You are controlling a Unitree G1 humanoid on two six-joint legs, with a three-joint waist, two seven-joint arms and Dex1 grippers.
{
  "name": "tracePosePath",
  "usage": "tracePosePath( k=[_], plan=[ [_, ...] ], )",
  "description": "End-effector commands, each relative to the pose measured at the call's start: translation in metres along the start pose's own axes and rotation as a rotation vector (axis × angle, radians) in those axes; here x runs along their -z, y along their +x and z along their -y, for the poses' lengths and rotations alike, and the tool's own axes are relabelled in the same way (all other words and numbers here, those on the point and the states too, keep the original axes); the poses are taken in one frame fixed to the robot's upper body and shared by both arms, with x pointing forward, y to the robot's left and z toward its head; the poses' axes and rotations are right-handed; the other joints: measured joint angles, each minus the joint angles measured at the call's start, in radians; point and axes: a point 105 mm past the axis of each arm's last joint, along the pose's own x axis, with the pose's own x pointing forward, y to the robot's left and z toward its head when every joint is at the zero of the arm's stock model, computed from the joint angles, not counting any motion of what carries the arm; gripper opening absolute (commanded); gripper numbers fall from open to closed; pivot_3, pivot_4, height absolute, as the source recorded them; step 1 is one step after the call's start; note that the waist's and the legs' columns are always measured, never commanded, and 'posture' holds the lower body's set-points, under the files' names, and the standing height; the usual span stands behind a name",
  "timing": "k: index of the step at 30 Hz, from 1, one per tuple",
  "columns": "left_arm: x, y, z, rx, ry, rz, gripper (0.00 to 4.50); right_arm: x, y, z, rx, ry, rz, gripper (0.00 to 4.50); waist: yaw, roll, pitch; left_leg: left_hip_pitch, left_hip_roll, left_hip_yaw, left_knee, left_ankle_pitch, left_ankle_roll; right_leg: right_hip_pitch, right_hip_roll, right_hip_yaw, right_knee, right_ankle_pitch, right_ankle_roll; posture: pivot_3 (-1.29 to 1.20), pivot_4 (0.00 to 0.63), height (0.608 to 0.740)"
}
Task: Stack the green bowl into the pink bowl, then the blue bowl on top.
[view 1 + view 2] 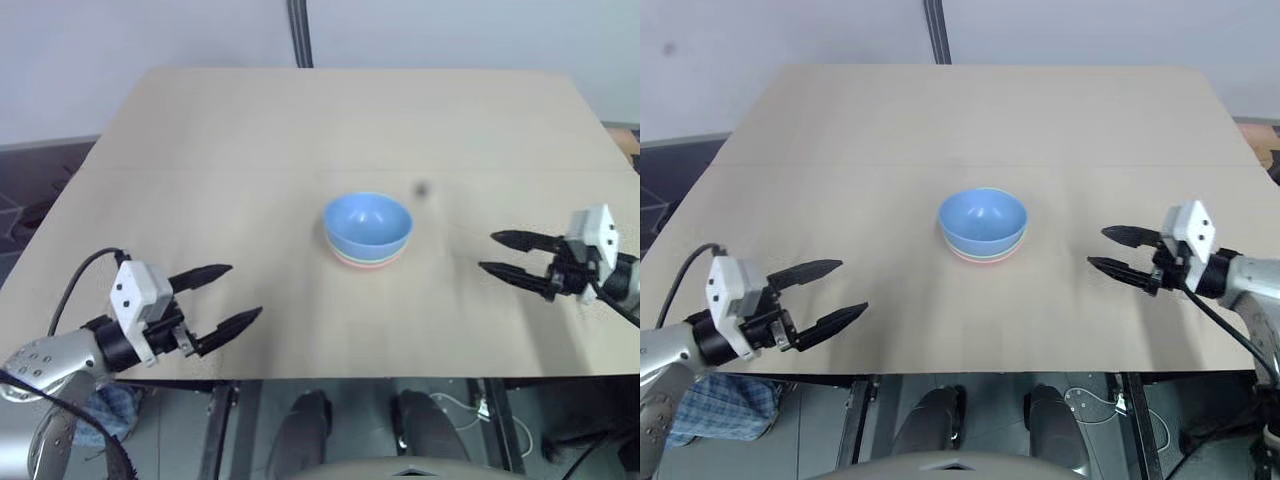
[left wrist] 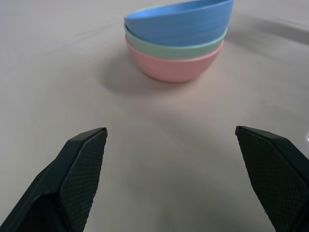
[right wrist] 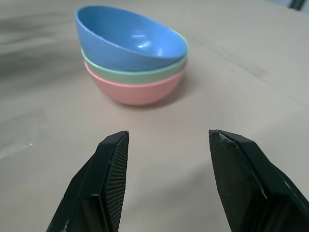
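Three bowls stand nested at the middle of the table. The blue bowl [image 1: 368,224] is on top, the green bowl [image 2: 179,48] shows as a band under it, and the pink bowl [image 2: 171,67] is at the bottom. My left gripper [image 1: 228,295] hovers open near the front left edge, well apart from the stack. My right gripper [image 1: 492,253] is open at the right, pointing toward the stack with a clear gap to it. Nothing is between either pair of fingers.
The light wooden table [image 1: 250,130] has bare surface all around the stack. A dark post [image 1: 299,35] rises behind its far edge. The floor lies below the table's front edge.
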Motion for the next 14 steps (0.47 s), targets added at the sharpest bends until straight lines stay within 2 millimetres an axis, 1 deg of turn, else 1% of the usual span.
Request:
tracePosePath(
  k=[1,4,7,14],
  plan=[
    [-0.008,-0.006,0.005,-0.034,0.005,0.022,4.50,0.002,-0.010,-0.001,0.020,-0.048,0.008,2.75,0.000,0.000,0.000,0.000,0.000,0.000,0.000,0.000,0.000,0.000,0.000,0.000,0.000,0.000,0.000,0.00,0.150,0.740],
    [-0.005,-0.010,0.009,-0.050,-0.017,0.019,4.50,0.008,-0.013,-0.006,0.016,-0.046,0.009,2.75,0.000,0.000,0.000,0.000,0.000,0.001,0.002,0.000,0.000,0.000,0.000,0.001,0.000,0.000,0.000,0.00,0.150,0.740],
    [-0.003,-0.013,0.011,-0.067,-0.024,0.014,4.50,0.009,-0.015,-0.009,0.005,-0.051,0.015,2.75,0.000,0.000,0.000,0.000,0.001,0.001,0.003,0.000,0.000,0.001,0.001,0.001,0.000,0.000,0.000,0.00,0.150,0.740],
    [-0.002,-0.018,0.014,-0.077,-0.019,0.021,4.50,0.009,-0.019,-0.008,0.004,-0.068,0.021,2.75,0.001,0.000,0.000,0.000,0.001,0.002,0.003,0.000,0.000,0.001,0.001,0.001,0.000,0.000,0.000,0.00,0.150,0.740]
  ],
)
